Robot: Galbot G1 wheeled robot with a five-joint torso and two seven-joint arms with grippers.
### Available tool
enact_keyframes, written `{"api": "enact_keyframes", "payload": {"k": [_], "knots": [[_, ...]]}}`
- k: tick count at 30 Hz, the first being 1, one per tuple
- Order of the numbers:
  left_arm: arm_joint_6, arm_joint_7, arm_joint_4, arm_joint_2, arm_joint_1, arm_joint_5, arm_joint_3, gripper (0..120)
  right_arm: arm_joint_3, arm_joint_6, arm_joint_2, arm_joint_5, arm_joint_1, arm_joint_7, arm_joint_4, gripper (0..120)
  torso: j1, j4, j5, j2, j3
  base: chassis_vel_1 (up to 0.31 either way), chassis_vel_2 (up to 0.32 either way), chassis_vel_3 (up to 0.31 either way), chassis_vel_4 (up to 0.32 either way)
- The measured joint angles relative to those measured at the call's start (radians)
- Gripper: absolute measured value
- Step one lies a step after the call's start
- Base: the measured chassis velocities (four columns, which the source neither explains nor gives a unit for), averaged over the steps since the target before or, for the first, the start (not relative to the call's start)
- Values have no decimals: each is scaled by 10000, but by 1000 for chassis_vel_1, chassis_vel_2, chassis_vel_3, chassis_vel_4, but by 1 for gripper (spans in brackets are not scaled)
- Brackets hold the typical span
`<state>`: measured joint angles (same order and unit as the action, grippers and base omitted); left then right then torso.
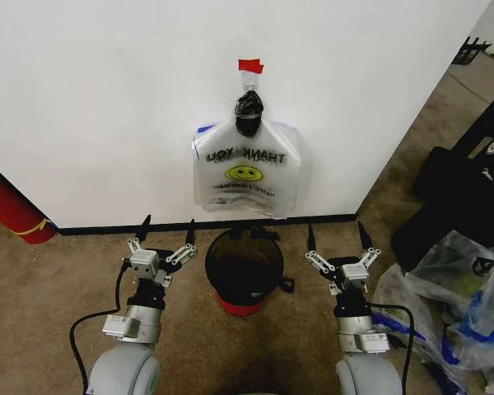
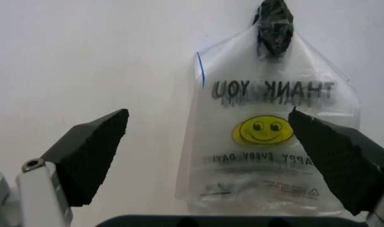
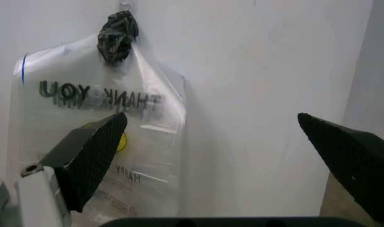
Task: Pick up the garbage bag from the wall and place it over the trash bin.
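The wall (image 1: pixel 107 99) spans the head view, white with a black baseboard; a red tape strip (image 1: pixel 250 65) sits just above a small metal hook (image 1: pixel 249 78). From the hook hangs the garbage bag (image 1: pixel 247 169) — clear plastic, mirrored "THANK YOU" print, yellow smiley, its top gathered into a dark knot (image 1: pixel 249 113) at the hook. The trash bin (image 1: pixel 244 271), red body with a black rim, stands on the carpet right below the bag, between the two grippers. Left gripper (image 1: pixel 167 234) and right gripper (image 1: pixel 336 239) both hover well above the bin rim, about level with the bag, fingers spread wide and pointing at the wall; nothing lies between either pair. In the left wrist view the bag lies ahead, toward the finger (image 2: pixel 333 161) on the bin side; in the right wrist view it lies partly behind one finger (image 3: pixel 91 156). Judged step: pre-grasp, bag not yet touched. Next move likely calls for raising one arm to the knot — closing on the gathered top and lifting it clear of the hook without tearing the film.
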<state>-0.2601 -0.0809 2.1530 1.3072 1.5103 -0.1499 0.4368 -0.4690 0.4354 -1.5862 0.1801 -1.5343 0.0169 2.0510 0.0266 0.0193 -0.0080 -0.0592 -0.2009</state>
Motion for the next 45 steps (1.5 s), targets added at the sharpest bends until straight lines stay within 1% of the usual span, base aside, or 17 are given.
{"api": "enact_keyframes", "payload": {"k": [8,10,14,26,30,32,35,38,41,45], "knots": [[-18,0,2,39,-24,29,-6,100,18,57,5,191,124,119,-60,100,0,0,0,0,0,0,0,0,0],[-35,0,89,97,18,71,-11,100,-49,141,-89,635,119,142,-91,100,0,0,0,0,0,0,0,0,0],[-113,0,133,195,122,207,-17,100,-111,134,-203,876,132,112,-79,100,0,0,0,0,0,0,0,0,0],[-209,159,289,387,349,471,19,100,-187,87,-215,834,73,-141,121,100,0,0,0,0,0,0,0,0,0],[-227,241,256,428,360,511,212,100,-229,100,-218,810,0,-282,120,100,0,0,1,0,0,0,0,0,0],[-227,356,194,442,291,512,445,100,-285,97,-218,825,13,-336,101,100,0,0,0,0,0,0,0,0,0],[-65,545,154,435,152,496,824,100,-391,63,-219,842,50,-450,88,100,0,0,0,0,0,0,0,0,0],[57,676,150,390,102,459,1016,100,-480,-30,-190,881,50,-517,88,100,0,0,0,0,0,0,0,0,0],[209,947,92,231,62,389,1258,100,-630,-286,8,958,44,-543,87,100,0,0,1,0,0,0,0,0,0],[157,1275,-105,148,68,387,1436,100,-814,-334,214,908,45,-564,108,100,0,0,1,0,0,0,0,0,0]]}}
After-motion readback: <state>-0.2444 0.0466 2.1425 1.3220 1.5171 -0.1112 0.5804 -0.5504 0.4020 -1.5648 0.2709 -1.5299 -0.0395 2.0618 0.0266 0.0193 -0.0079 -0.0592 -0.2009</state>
